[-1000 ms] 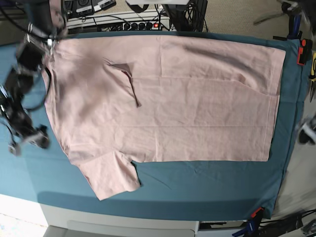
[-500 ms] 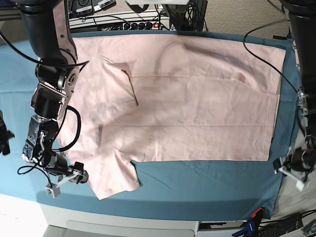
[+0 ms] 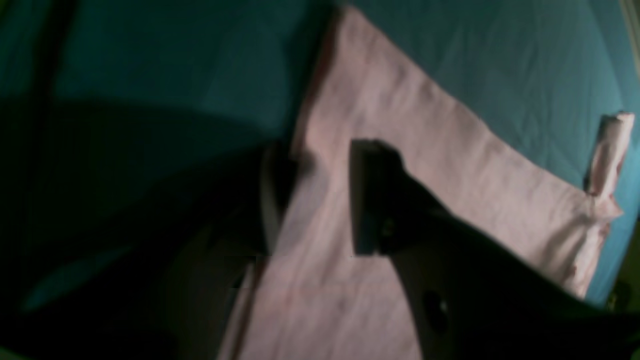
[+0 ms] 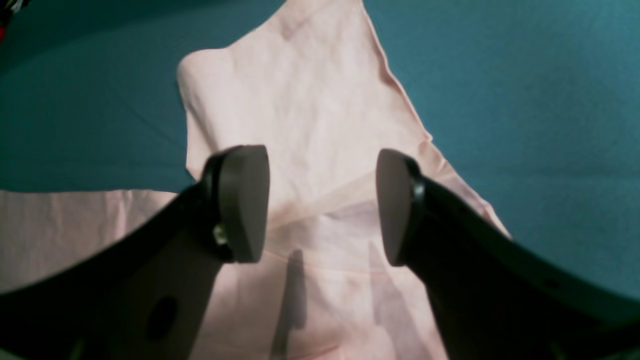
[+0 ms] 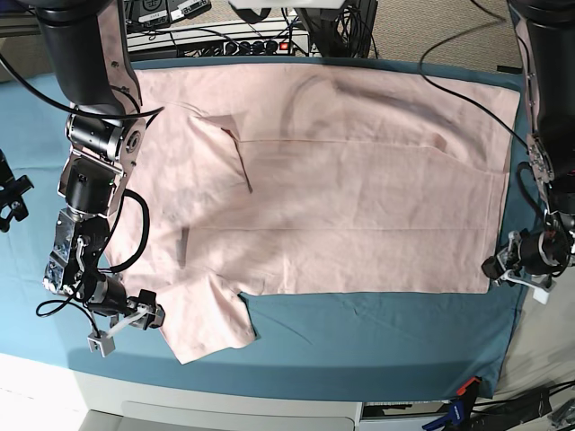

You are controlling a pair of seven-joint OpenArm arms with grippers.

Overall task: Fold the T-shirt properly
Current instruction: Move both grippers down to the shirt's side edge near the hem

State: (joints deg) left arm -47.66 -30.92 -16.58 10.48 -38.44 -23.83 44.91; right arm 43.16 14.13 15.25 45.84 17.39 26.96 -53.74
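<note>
Since half a second ago, the left claw (image 5: 506, 268) has come in from off the hem corner to the T-shirt (image 5: 341, 197)'s lower hem corner, while the right claw (image 5: 126, 325) has barely shifted beside the lower sleeve. From the base view the T-shirt lies spread flat, plain side up, on the teal table cloth (image 5: 377, 337), collar end toward the right arm and hem toward the left arm. Only the left wrist view shows the left claw (image 3: 310, 200) straddling the shirt's edge, one finger (image 3: 375, 200) over the pink fabric and the other at its border; the picture is too dark and blurred to tell whether it pinches the cloth. Only the right wrist view shows the right claw (image 4: 322, 200) spread wide above the sleeve (image 4: 295, 100), its pads (image 4: 242, 200) apart, gripping nothing.
</note>
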